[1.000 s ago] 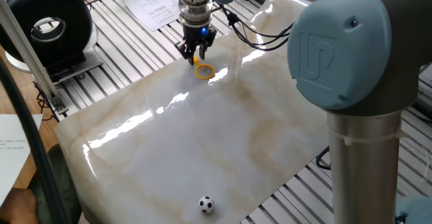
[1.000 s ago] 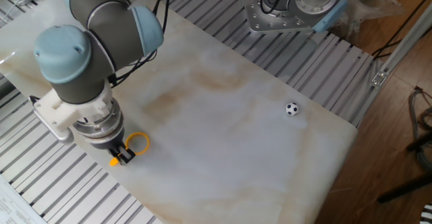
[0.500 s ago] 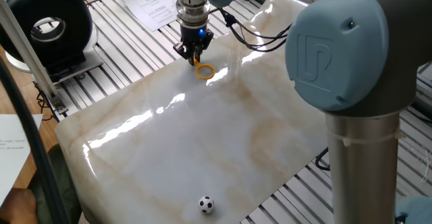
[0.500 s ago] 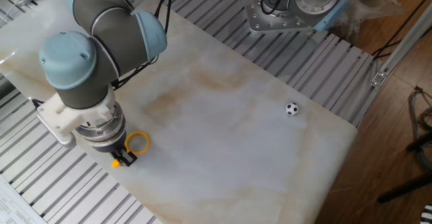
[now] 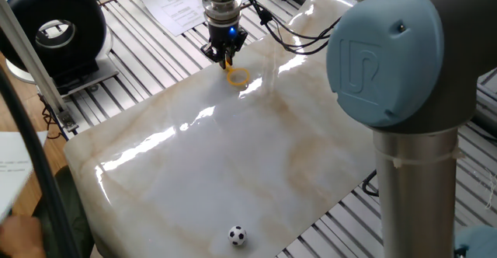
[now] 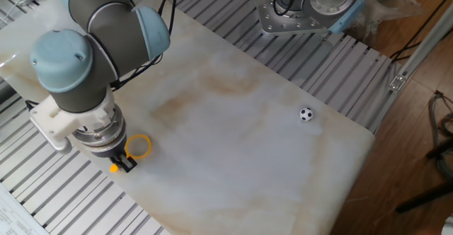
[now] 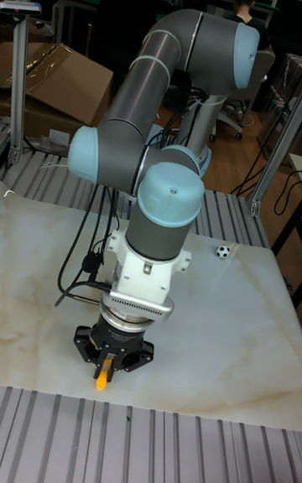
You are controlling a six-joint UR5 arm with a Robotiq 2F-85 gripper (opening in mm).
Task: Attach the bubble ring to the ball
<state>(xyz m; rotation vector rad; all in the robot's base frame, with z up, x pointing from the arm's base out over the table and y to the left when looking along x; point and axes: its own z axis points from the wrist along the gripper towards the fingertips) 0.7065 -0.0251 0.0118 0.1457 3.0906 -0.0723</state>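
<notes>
The bubble ring [image 5: 238,77] is a thin yellow-orange hoop at the far edge of the marble slab [image 5: 233,157]. My gripper [image 5: 226,56] points down and is shut on its short handle. The other fixed view shows the bubble ring [image 6: 139,145] sticking out beside my gripper [image 6: 120,163]. In the tall fixed view only the orange handle [image 7: 101,379] shows below my gripper [image 7: 106,368]. The small black-and-white ball [image 5: 237,235] lies alone at the opposite side of the slab, far from my gripper. The ball also shows as ball [image 6: 305,114] and ball [image 7: 222,251].
A large black round device [image 5: 54,29] stands on the slatted table beyond the slab's corner. Papers [image 5: 178,5] lie behind my gripper. A second arm's metal base [image 6: 304,12] is bolted past the slab. My big arm joint [image 5: 396,48] blocks part of one fixed view.
The fingers have closed on the ring's handle. Gripper and ring have shifted slightly toward the slab's edge. The ball has not moved.
</notes>
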